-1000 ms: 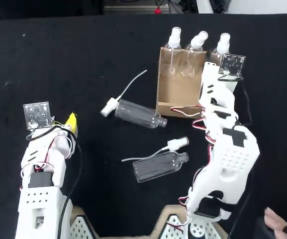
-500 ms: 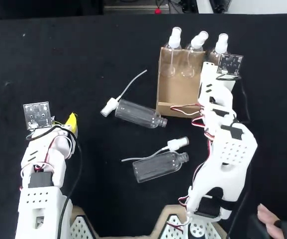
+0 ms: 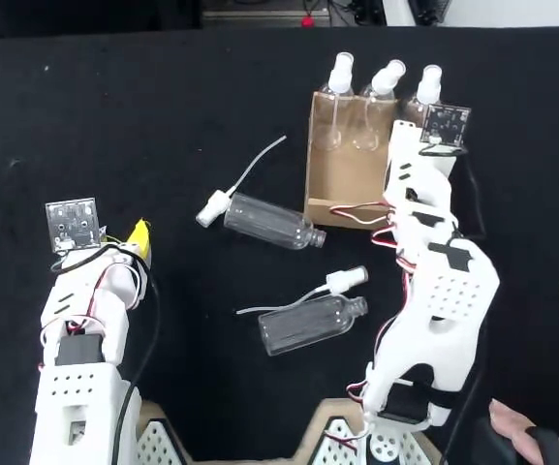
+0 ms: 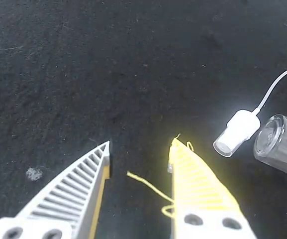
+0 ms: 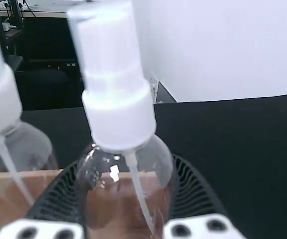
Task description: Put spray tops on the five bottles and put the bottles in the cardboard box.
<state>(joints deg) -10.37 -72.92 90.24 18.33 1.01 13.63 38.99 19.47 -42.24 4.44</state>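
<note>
**Right claw clamped on a capped bottle at the box; left claw agape over the table.**

We see the right claw's black jaws pressed against both sides of the held bottle. They grip just under its white spray top, at the right end of the cardboard box. Beside it in the box sit the middle bottle and the left bottle, both capped, their tops showing past the far rim. On the black table two clear bottles lie on their sides with no tops. The upper bottle is just left of the box, with a loose top just beside its base. The lower bottle is nearer the arms, with a second top just beyond its neck. The left claw's white and yellow fingers are spread apart around nothing, near the loose top.
</note>
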